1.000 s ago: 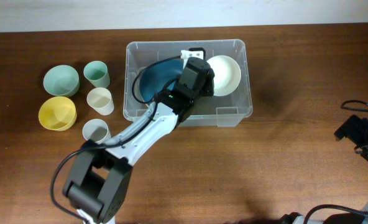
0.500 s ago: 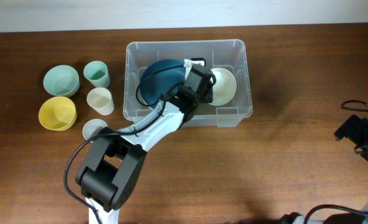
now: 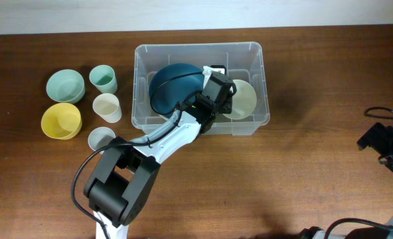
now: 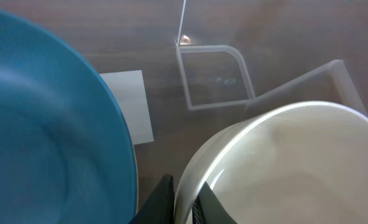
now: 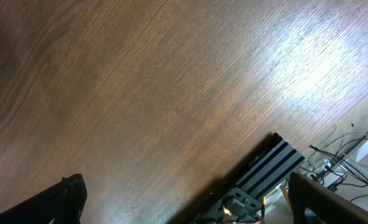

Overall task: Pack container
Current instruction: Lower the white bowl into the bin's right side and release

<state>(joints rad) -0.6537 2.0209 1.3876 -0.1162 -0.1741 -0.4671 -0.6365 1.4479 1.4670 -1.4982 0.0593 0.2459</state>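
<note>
The left gripper hangs inside the container, a little right of its middle. Its jaws stand narrow, pinched on the rim of the cream bowl, with one finger inside that rim and one outside. The container surrounds the gripper on every side. It sits flat on the table with its mouth upward. Its long axis runs left to right across the gripper's reach, with the short walls at the left and right ends. The white label on its base lies ahead of the fingertips, showing between the two bowls.

The blue bowl is just to the gripper's left and fills the left half of the container. The cream bowl takes the right half, near the right end wall.

Outside the container, well to the gripper's left, stand a green bowl, a yellow bowl, a green cup, a cream cup and a pale cup.

The right gripper is far off to the right, clear of the container. Its jaws are spread wide, with bare table and a black ribbed device showing between them.
</note>
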